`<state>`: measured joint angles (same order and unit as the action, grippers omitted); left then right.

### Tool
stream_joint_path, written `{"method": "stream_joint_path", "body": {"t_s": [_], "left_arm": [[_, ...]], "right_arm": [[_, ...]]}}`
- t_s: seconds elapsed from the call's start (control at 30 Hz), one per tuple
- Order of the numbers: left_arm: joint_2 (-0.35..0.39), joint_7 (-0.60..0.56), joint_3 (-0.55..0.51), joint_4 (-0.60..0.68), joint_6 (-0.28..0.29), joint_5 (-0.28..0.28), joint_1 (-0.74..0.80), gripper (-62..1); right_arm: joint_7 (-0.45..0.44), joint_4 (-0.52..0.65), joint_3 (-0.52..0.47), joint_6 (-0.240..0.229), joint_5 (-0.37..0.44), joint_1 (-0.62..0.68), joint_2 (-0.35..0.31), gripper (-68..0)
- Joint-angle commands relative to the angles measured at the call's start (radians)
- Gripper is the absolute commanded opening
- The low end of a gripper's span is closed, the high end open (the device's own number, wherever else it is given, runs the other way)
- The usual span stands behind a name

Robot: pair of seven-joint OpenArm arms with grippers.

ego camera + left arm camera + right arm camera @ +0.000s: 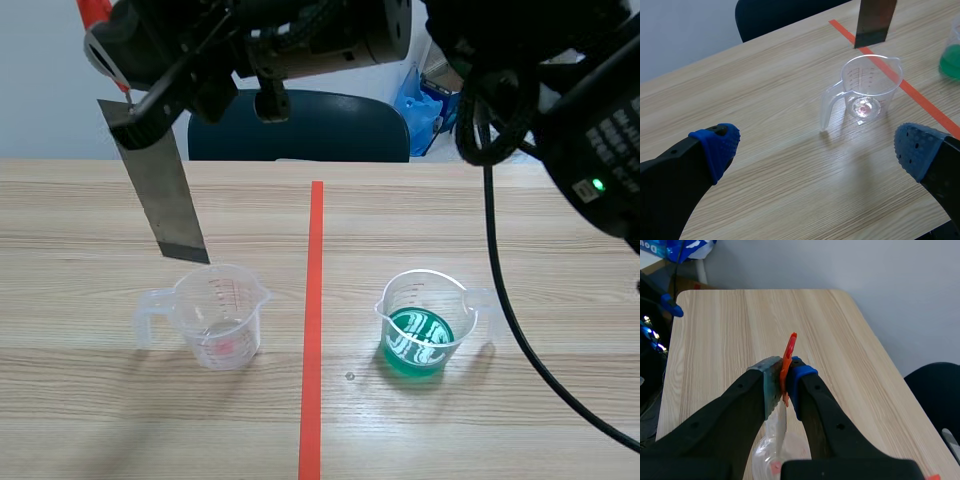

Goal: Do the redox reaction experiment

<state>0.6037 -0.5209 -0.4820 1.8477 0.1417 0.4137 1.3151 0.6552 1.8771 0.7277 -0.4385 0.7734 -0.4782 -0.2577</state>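
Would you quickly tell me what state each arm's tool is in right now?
Left tool: open, empty.
Right tool: shut on the orange clip holding the metal strip.

No legible text; graduation marks on clear measuring cup (216, 312), numerals unreadable

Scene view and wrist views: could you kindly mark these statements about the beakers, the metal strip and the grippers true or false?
1. The beaker of green liquid stands right of the tape line. True.
2. The metal strip dips into the green liquid. False: it hangs by the clear beaker.
3. The left gripper is open. True.
4. The clear beaker lies on its side. False: it stands upright.
5. The right gripper is empty. False: it is shut on an orange clip.
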Motion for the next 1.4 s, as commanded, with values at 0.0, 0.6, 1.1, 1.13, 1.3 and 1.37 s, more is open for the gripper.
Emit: {"method": "stream_joint_path", "body": {"t_s": [0.0, 0.6, 1.1, 1.13, 1.3, 1.37], "left_arm": [[-0.008, -0.014, 0.005, 0.010, 0.000, 0.010, 0.002, 1.4], [-0.008, -0.014, 0.005, 0.010, 0.001, 0.010, 0.002, 1.4], [-0.008, -0.014, 0.005, 0.010, 0.001, 0.010, 0.002, 1.4], [-0.008, -0.014, 0.005, 0.010, 0.001, 0.010, 0.002, 1.4], [-0.008, -0.014, 0.005, 0.010, 0.001, 0.010, 0.002, 1.4], [-0.008, -0.014, 0.005, 0.010, 0.001, 0.010, 0.002, 1.4]], "right_arm": [[-0.002, 0.014, -0.013, 0.013, 0.025, -0.033, 0.003, -66.9], [0.034, 0.014, -0.013, 0.012, 0.036, -0.034, 0.003, -66.9], [0.011, 0.014, -0.013, 0.012, 0.037, -0.026, 0.003, -66.9], [0.007, 0.014, -0.013, 0.012, 0.039, -0.026, 0.003, -66.9], [-0.005, 0.014, -0.013, 0.012, 0.043, -0.026, 0.003, -66.9], [-0.010, 0.014, -0.013, 0.012, 0.043, -0.026, 0.003, -66.9]]}}
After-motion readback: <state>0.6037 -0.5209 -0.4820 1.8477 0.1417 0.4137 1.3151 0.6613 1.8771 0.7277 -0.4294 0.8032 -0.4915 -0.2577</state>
